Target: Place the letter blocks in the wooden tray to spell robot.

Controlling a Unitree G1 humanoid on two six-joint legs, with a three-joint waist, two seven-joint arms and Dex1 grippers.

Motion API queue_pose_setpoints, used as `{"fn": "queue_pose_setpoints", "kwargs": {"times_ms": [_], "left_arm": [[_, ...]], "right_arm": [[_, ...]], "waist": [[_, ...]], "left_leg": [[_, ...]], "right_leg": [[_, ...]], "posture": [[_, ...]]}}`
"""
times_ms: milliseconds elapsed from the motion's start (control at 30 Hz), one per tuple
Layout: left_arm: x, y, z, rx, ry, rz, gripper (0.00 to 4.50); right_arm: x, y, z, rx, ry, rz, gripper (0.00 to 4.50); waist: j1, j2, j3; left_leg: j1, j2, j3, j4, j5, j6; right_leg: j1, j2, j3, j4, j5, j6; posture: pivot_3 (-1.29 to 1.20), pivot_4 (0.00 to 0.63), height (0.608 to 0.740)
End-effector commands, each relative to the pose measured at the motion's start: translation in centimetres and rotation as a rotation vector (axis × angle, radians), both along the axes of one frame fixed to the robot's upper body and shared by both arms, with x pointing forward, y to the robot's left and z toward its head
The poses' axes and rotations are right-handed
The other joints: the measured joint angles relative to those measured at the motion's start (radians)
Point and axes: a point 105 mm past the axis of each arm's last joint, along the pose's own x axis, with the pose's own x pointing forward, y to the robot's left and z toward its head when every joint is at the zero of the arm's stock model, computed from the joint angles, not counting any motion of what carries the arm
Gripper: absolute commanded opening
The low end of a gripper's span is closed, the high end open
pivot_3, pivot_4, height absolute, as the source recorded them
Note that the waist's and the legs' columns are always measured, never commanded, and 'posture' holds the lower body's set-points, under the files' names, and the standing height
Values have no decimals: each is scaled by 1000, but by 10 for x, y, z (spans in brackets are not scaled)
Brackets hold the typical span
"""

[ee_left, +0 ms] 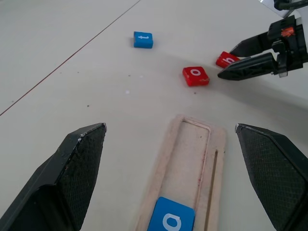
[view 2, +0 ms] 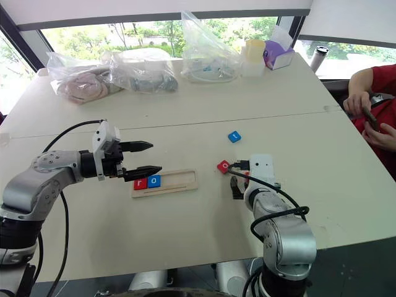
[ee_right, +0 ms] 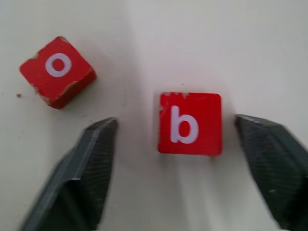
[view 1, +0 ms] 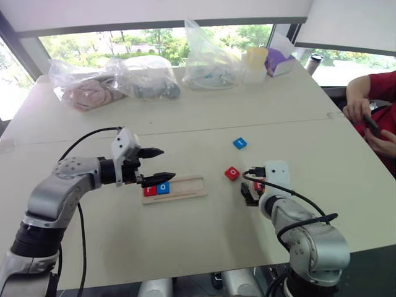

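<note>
The right tool [ee_right: 175,144] stands released astride the red b block [ee_right: 189,123] on the table [view 1: 185,235], while the released left tool [view 1: 156,165] hovers over the wooden tray [view 1: 185,187] holding r [view 1: 149,190] and o [view 1: 163,187].

Clear plastic bags [view 1: 111,80], purple tissue box [view 1: 279,62], dark cup [view 1: 314,63], seated person's hands [view 1: 357,110].

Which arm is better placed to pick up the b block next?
Right. The right gripper is open with the red b block lying between its fingers. The left gripper is open over the wooden tray, away from that block.
</note>
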Motion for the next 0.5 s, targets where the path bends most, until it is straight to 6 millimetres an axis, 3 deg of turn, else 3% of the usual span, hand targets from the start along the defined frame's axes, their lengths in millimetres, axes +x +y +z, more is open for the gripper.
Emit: {"fn": "queue_pose_setpoints", "kwargs": {"times_ms": [33, 133, 200, 267, 333, 500], "left_arm": [[-2, 2, 10, 40, -50, -47, 4500], [-8, 3, 11, 80, -43, -113, 4500], [-15, 2, 16, 91, -31, -164, 4500], [-27, 0, 19, 116, -7, -225, 4500], [-36, 1, 17, 180, -1, -275, 4500], [-46, -4, 23, 226, -19, -310, 4500]], "right_arm": [[1, -5, 17, -40, -57, -14, 4479], [12, -23, 52, -112, -207, 42, 4479], [20, -30, 75, -160, -287, 206, 4479], [6, -26, 60, -221, -161, 568, 4479], [-5, -30, 55, -293, -125, 818, 4479], [-10, -45, 40, -213, -116, 1111, 4479]], "waist": [[0, 0, 0], [1, 1, 1], [3, 1, 2], [3, 1, 2], [4, -1, 2], [-1, -3, 3]], "left_leg": [[0, 0, 0, 0, 0, 0], [0, 0, 0, 0, 0, 0], [-1, -1, 1, 1, 0, 0], [-1, -3, 1, 0, 0, 0], [0, -4, 1, -1, -1, 1], [1, -4, 4, -2, -4, 6]], "right_leg": [[0, 0, 0, 0, 0, 0], [0, 0, 0, -1, 0, 0], [0, -1, 0, -1, 0, 0], [1, -4, -1, -2, -1, 2], [3, -6, -1, -4, -4, 6], [3, -5, 1, -4, -4, 11]], "posture": [[0, 150, 740], [0, 150, 740], [0, 150, 740], [0, 150, 740], [0, 150, 740], [0, 150, 740]]}}
